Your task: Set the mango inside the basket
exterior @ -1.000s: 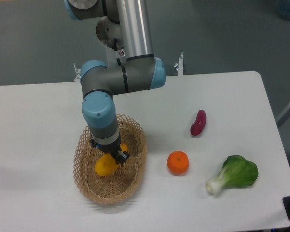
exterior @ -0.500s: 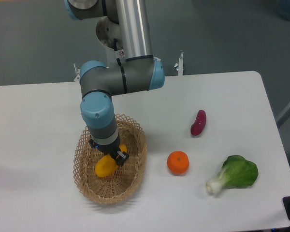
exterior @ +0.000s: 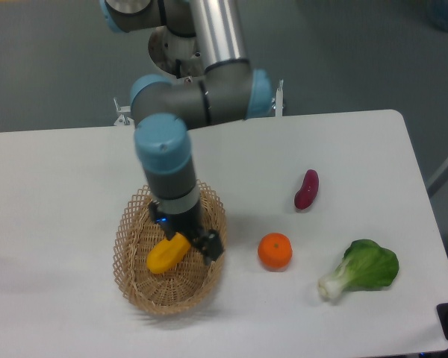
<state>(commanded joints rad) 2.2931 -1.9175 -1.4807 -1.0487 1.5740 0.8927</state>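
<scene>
The mango (exterior: pixel 168 253) lies inside the basket (exterior: pixel 134 277), on its woven floor a little left of centre, tapered end pointing up and right toward the gripper (exterior: pixel 198 240). The gripper hangs over the basket's right half, just beside the mango's upper end; its dark fingers look parted and no longer around the fruit, so the jaws read as released, though the wrist hides part of them. The basket sits left of the middle of the white table (exterior: pixel 60 186), its lattice rim standing clear of the table's front and left edges, with bare tabletop all round it. To the basket's right, near its rim, is a round orange (exterior: pixel 275 250); further right and slightly lower lies a leafy green bok choy (exterior: pixel 362 269); above the orange, well apart from the basket, is a small purple-red vegetable (exterior: pixel 307 189). The arm's forearm (exterior: pixel 172 168) rises over the basket's back rim.
</scene>
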